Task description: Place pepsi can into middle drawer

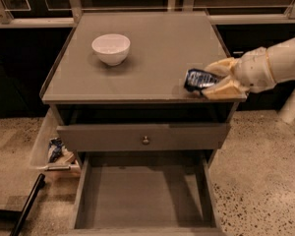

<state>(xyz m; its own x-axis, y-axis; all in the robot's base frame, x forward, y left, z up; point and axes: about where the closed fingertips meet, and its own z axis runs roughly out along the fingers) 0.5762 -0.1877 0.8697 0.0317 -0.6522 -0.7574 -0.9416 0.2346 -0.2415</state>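
The claw (207,81) gripped the pepsi can (196,77) sideways at the surface's (152,58) front right edge, seemingly to clear the lip toward the open middle drawer (142,198) below.

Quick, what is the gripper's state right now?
Gripper: shut on the pepsi can, above the right front edge of the cabinet top.

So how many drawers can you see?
2. One drawer with a round knob sits just under the cabinet top; the open middle drawer is below it. Others may be hidden. The gripper holds the pepsi can at the top's right edge.
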